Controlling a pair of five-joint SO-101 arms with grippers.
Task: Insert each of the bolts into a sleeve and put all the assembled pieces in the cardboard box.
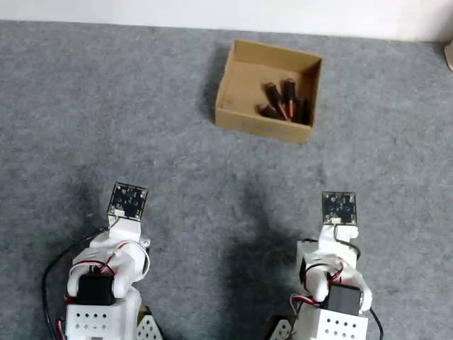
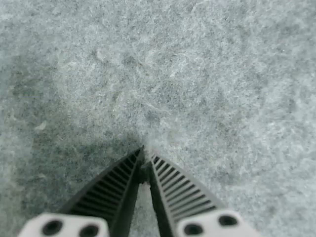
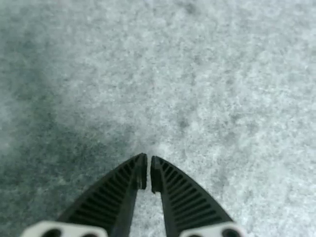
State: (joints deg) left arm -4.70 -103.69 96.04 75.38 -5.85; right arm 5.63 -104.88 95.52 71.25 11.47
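assembled pieces (image 1: 283, 103) in cardboard box (image 1: 258, 125), far from left claw (image 2: 146, 160), right claw (image 3: 148, 170); both closed, empty.

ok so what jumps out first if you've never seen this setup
The cardboard box stands at the far side of the grey mat, with a few dark pieces piled toward one corner inside it. On the near side, the left claw and the right claw are both shut, each just above the mat.

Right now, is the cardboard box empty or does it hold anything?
The cardboard box is not empty: a few dark pieces lie together on its floor near one corner.
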